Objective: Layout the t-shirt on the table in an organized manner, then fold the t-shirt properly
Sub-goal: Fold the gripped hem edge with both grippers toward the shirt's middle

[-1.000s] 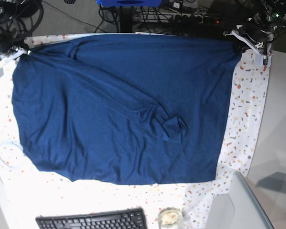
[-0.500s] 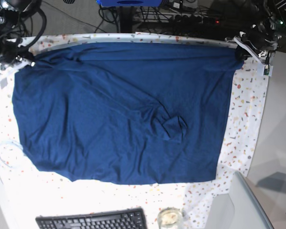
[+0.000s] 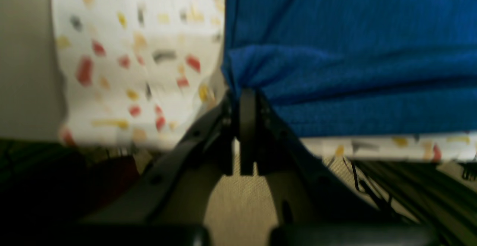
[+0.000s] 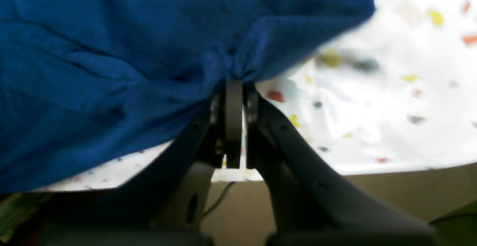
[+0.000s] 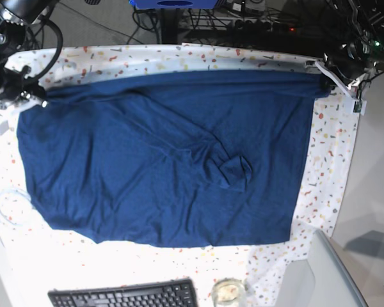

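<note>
Speckled white tabletop [image 5: 333,160] fills most of the base view, cables and dark gear beyond its far edge. Navy t-shirt [image 5: 160,160] lies spread across the tabletop, covering most of it, with a bunched lump of fabric a little right of the shirt's middle and diagonal creases running into it. Far edge of the t-shirt is pulled out between 2 corners, each pinched by an arm. Left gripper [image 5: 323,75] sits at the shirt's far corner on the base view's right; left wrist view shows its jaws together, clamped on a gathered tuft of blue fabric [image 3: 244,84], terrazzo cloth beside the shirt. Right gripper [image 5: 43,101] is at the shirt's far corner on the base view's left; right wrist view shows the jaws closed on a puckered bit of the hem [image 4: 233,72], tabletop just past the shirt. Near the shirt's front edge: black keyboard [image 5: 125,295], small glass jar [image 5: 228,292], and a clear ring-shaped item [image 5: 9,208] by the shirt's left side. Grey surface [image 5: 371,192] borders the tabletop on the shirt's right.
</note>
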Motion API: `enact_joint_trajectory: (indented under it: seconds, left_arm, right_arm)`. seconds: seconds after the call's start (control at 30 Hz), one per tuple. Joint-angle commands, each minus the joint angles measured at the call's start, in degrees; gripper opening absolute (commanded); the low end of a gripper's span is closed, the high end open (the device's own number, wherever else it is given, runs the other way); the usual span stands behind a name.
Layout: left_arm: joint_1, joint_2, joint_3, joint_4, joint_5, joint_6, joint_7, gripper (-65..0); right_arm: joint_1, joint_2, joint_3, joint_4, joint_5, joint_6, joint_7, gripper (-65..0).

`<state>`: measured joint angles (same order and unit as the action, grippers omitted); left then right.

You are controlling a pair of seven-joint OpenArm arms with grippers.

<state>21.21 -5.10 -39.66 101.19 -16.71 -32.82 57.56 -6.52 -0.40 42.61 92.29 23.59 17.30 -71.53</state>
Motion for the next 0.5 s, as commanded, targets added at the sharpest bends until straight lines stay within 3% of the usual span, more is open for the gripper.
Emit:
enact_joint_trajectory:
  seconds: [0.0,0.2,0.33,0.47]
  left_arm:
    - [-0.5,-0.7,-0.2,0.9,0.3,0.2,-0.7,-65.0]
    - [-4.0,-0.7,-0.3,-0.2,0.6,0.2,-0.6,-65.0]
    - [-6.6,-1.1,-0.2,-2.2,0.6,3.1,1.5,-65.0]
    - [-9.0,-1.1,-0.1,-3.4,0.6,3.9,2.0,-65.0]
  right_arm:
    - [1.1,0.5,-0.5,1.2,0.6,-0.8,0.7,-65.0]
    - [4.5,0.5,-2.7,0.9,0.5,-2.3,0.8,-65.0]
    - [6.7,0.8,-3.3,-0.4,0.5,-5.0,1.0,-65.0]
    - [8.7,2.0,-4.7,-3.5,0.5,-5.6,1.2,-65.0]
